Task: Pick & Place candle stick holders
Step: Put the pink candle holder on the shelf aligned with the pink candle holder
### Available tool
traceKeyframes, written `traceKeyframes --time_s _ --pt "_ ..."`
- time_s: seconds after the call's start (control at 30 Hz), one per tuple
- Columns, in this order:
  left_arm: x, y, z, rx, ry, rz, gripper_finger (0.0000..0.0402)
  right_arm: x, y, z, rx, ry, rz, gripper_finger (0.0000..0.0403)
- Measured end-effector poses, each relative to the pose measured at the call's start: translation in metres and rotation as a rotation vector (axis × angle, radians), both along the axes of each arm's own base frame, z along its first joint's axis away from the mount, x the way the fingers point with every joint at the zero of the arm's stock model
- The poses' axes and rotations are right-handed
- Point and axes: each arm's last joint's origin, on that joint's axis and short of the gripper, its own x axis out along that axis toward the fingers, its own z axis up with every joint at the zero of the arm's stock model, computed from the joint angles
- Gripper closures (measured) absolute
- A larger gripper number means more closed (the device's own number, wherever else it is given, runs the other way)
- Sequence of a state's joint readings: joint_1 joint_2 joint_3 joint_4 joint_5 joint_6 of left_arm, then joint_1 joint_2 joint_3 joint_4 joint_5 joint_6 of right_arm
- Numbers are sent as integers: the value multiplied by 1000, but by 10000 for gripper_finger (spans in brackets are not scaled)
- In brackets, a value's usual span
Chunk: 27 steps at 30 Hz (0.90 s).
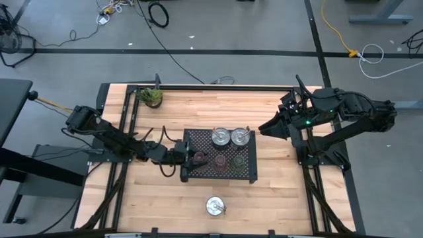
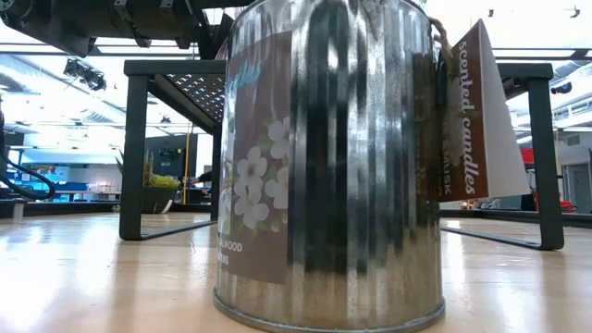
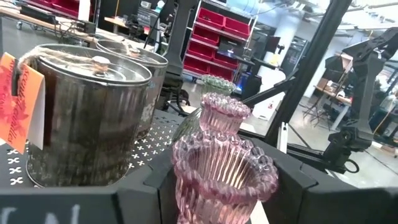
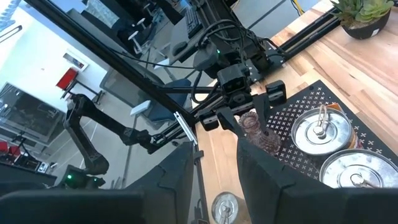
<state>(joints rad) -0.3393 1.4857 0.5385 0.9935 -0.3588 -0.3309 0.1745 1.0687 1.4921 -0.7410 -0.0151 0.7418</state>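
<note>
The left gripper [image 1: 193, 157] is at the left edge of the black mesh tray [image 1: 250, 173], with its fingers around a reddish glass holder [image 3: 221, 168] but a little apart from the glass. Two more glass holders [image 1: 229, 160] sit on the tray beside it. Two silver tin holders [image 1: 230, 137] stand at the back of the tray – one has an orange tag [image 3: 17, 102]. The third silver tin [image 1: 215, 206] stands alone on the table [image 1: 277, 205], in front of the tray. Its label has white flowers [image 2: 252, 190], and its brown tag [image 2: 470, 116] says "scented candles". The right gripper [image 1: 264, 127] waits up high by the tray's right corner – its fingers are a little apart, holding nothing. A small green plant [image 1: 151, 97] sits at the back left.
</note>
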Motion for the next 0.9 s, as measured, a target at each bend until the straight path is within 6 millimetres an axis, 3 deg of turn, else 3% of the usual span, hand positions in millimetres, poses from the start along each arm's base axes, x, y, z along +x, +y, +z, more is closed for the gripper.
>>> traceKeyframes --time_s 0.9 --pt "0 2 3 -61 -33 62 218 3 1 -1 -19 5 6 279"
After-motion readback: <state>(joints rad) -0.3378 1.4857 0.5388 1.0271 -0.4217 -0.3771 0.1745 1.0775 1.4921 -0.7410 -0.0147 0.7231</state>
